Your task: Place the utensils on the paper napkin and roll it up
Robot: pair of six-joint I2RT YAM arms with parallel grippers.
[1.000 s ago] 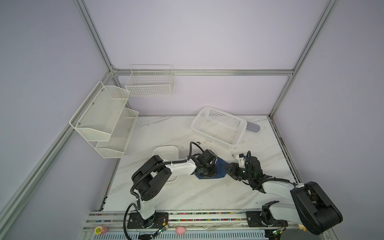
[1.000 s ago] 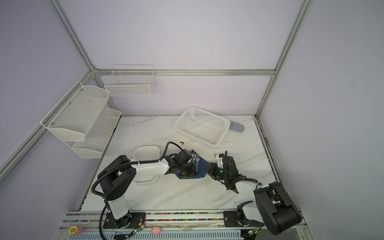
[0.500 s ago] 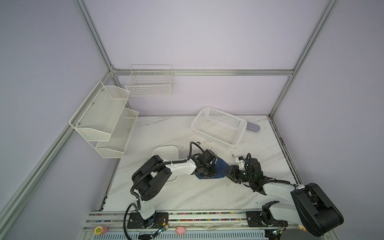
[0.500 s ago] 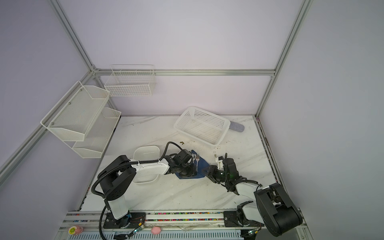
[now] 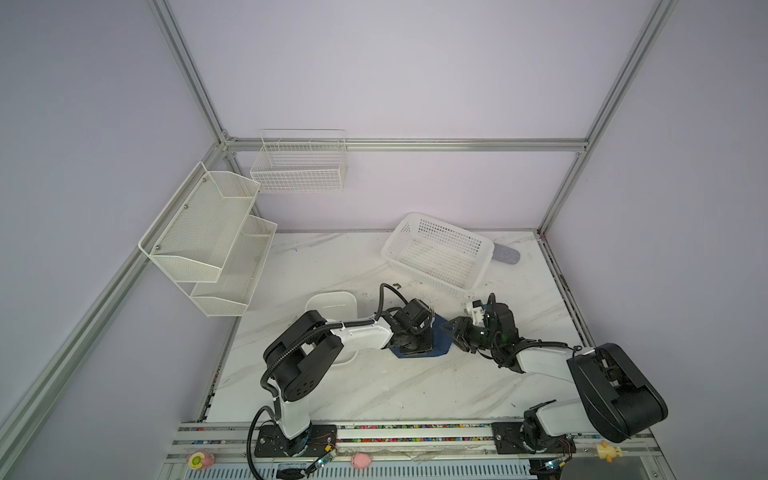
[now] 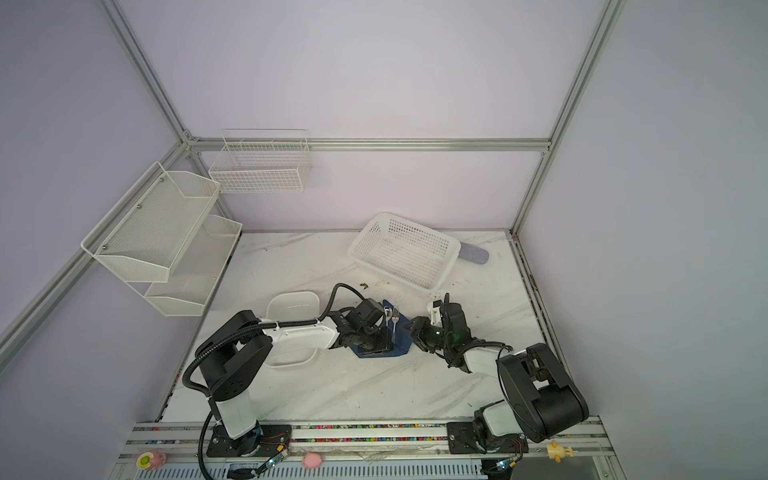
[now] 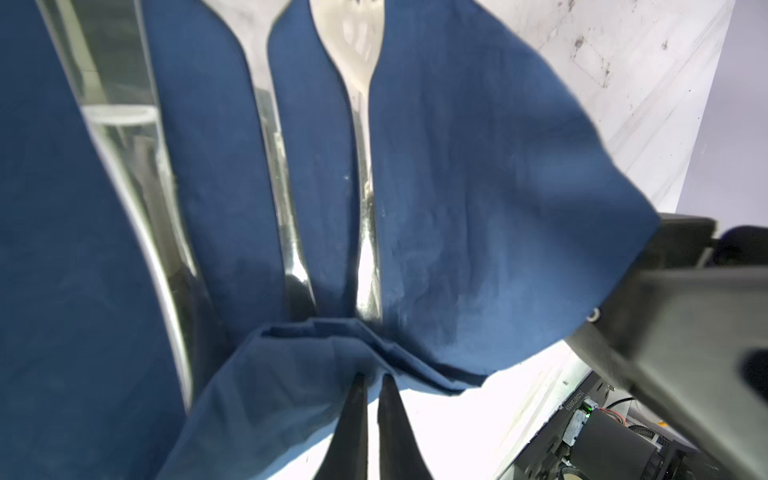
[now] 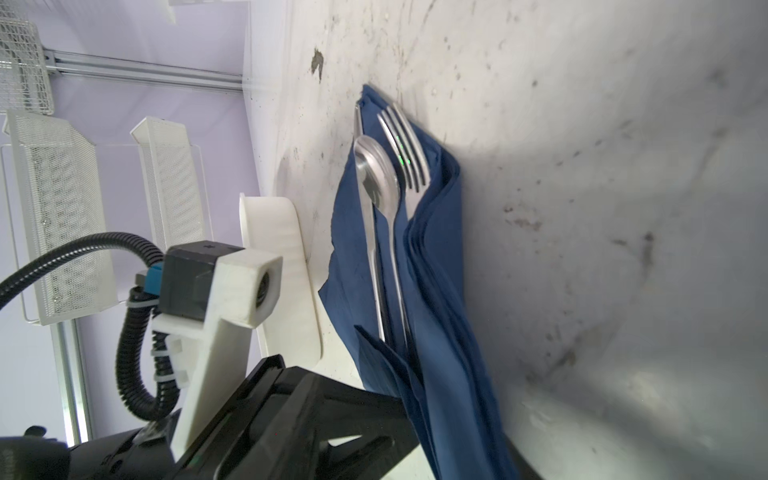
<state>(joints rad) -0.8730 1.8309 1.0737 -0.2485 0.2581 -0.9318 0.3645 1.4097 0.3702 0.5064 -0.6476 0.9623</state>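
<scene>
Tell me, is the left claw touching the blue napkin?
Touching. The left wrist view shows the left gripper shut, pinching the folded edge of the paper napkin.

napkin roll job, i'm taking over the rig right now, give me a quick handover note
Left gripper: jaws shut on the napkin, at its fold over the handle ends.
Right gripper: seems to grip the napkin's raised side edge.
Fork, spoon and knife lie side by side on the napkin.
Done: all three placed, handle-end edge folded over.
Left: roll the napkin around them.
</scene>
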